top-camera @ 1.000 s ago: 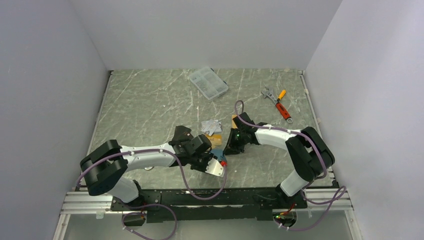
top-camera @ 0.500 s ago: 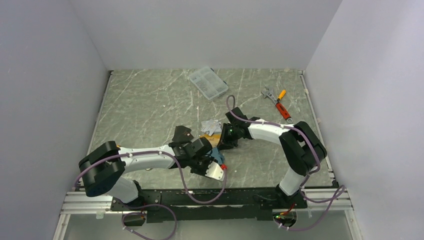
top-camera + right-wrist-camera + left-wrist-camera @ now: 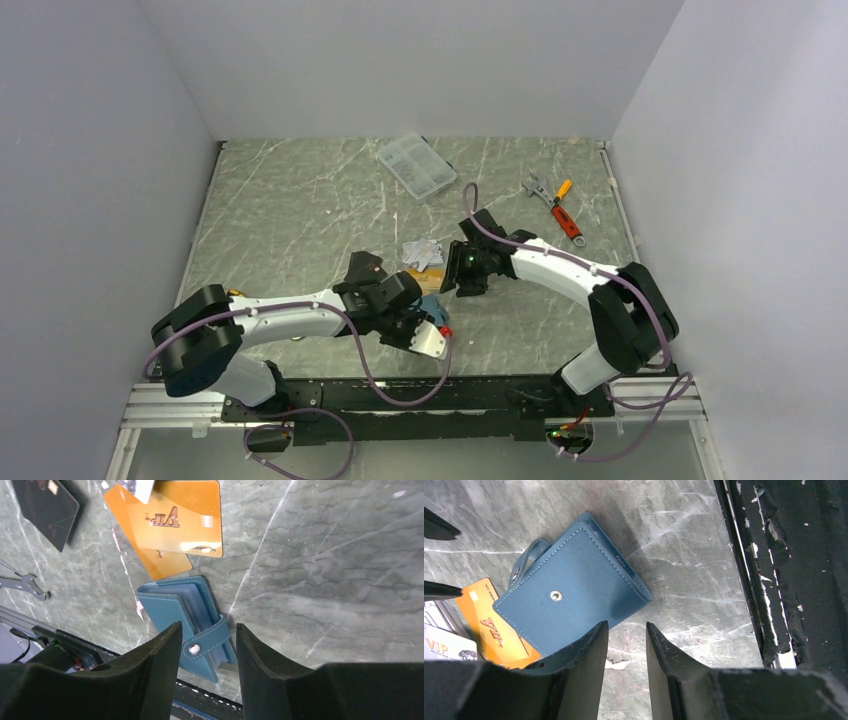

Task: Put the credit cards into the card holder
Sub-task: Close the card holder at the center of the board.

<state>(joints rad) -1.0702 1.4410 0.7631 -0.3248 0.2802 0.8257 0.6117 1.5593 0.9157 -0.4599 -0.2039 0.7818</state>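
The teal card holder point(image 3: 574, 587) lies folded shut on the table with its snap stud up; it also shows in the right wrist view point(image 3: 182, 615) and the top view point(image 3: 438, 311). Two orange-gold credit cards point(image 3: 175, 517) overlap just beyond it. One orange card point(image 3: 489, 627) pokes out from under the holder, next to a silver VIP card point(image 3: 444, 647). Silver cards point(image 3: 424, 252) lie farther back. My left gripper point(image 3: 626, 630) is slightly open and empty at the holder's edge. My right gripper point(image 3: 207, 627) is open and empty above the holder's snap tab.
A flat black case point(image 3: 45, 507) and a wrench end point(image 3: 20, 582) lie near the cards. A clear compartment box point(image 3: 416, 165) sits at the back. A wrench and an orange-handled tool point(image 3: 558, 205) lie at the right. The black front rail point(image 3: 784, 580) is close to the holder.
My right gripper lifted a little and opened wider. The left arm barely moved. The holder stayed in place.
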